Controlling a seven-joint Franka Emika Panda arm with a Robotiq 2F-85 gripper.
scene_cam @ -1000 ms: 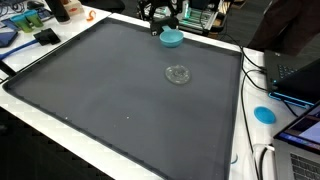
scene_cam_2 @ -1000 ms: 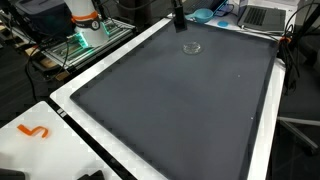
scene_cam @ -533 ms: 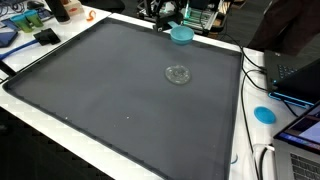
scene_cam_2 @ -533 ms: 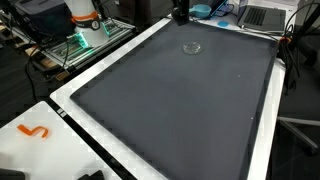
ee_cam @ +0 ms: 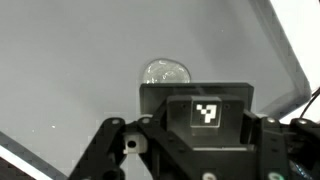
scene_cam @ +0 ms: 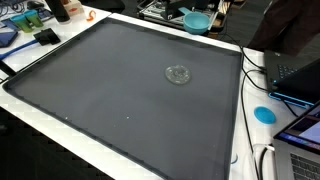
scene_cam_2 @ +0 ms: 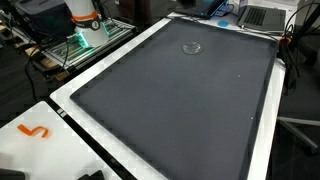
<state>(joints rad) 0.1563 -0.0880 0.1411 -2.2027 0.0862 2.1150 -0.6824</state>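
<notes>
Teal bowl [scene_cam: 196,20] beyond the far edge of the mat [scene_cam: 120,95]: likely light, stiff, slick plastic; best held by the black block. Tool [ee_cam: 195,160] fingertips are hard to make out, so I cannot tell its opening.

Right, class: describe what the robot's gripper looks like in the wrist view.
The gripper is black, with jointed, angular fingers on either side. A pale round bolt sits on one link. A dark plate between them carries a black-and-white square marker.

The bowl [scene_cam: 197,20] is teal (the mat [scene_cam: 110,95] dark grey).
</notes>
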